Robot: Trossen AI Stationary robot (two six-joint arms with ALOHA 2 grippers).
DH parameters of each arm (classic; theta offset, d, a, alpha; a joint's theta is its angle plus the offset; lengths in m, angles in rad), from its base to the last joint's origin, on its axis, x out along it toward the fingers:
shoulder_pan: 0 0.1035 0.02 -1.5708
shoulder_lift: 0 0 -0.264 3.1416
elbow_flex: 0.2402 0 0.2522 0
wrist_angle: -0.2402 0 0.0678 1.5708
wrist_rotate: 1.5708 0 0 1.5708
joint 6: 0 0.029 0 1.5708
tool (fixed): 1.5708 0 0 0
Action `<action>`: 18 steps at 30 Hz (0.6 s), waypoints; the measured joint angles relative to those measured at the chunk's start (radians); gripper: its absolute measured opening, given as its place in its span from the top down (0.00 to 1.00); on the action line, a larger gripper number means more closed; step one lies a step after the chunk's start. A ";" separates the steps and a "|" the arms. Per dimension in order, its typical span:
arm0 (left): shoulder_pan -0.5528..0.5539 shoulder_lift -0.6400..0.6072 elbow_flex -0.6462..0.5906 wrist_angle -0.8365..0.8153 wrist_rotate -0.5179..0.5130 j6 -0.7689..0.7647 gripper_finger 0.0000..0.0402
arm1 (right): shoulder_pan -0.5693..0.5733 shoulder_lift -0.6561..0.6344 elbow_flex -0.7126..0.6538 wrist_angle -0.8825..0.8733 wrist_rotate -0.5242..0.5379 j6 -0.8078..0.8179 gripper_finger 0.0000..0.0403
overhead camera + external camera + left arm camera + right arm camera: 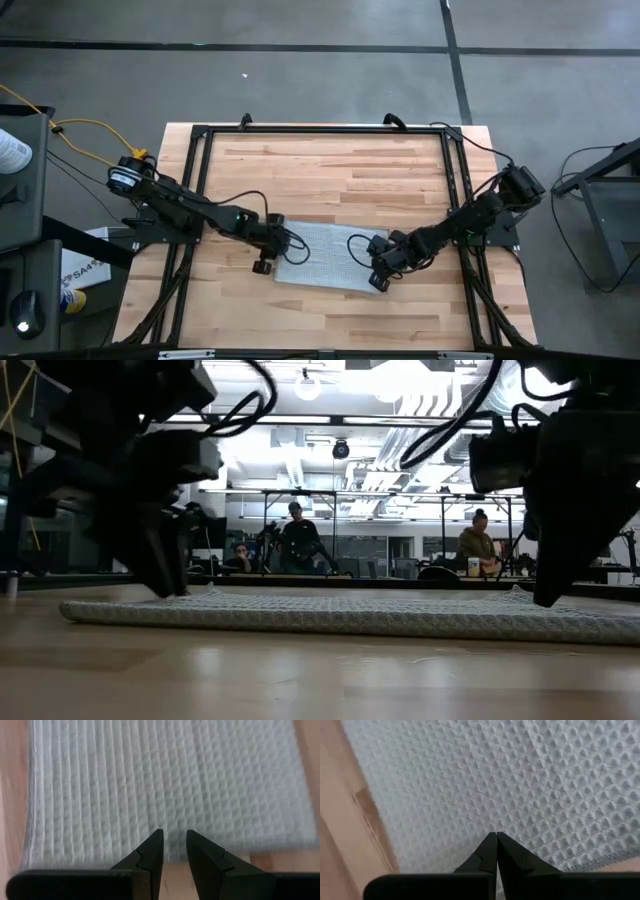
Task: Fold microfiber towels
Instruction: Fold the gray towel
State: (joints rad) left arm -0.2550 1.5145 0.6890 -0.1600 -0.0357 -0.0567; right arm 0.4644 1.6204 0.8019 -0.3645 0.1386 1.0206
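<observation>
Grey-blue towel (322, 256) lies flat near the tabletop (330, 170) middle. Left claw (173, 845) slightly parted at its left edge, gripping nothing. Right claw (496, 842) closed, empty, over its right side.

two dark jointed arms (190, 212) with black cables and tapered black fingers (150, 851).

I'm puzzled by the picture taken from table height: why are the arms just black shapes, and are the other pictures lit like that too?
Low view: bright ceiling lights behind the arms leave the left gripper and right gripper as silhouettes, and the near table is soft. High view: even light, faint shadows. Wrist views: the towel weave is evenly lit, slightly blurred toward the far edge.
</observation>
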 joint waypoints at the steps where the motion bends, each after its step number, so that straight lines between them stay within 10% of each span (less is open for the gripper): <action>1: 0.000 0.006 0.001 0.006 -0.001 0.000 0.79 | 0.000 0.001 -0.001 -0.002 0.000 -0.001 1.00; 18: 0.028 -0.013 0.000 -0.069 -0.182 -0.004 0.79 | -0.023 -0.012 -0.001 -0.022 0.172 -0.054 1.00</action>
State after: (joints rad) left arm -0.2275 1.5010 0.6888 -0.2289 -0.2173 -0.0607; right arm 0.4416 1.6083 0.8009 -0.3865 0.3103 0.9670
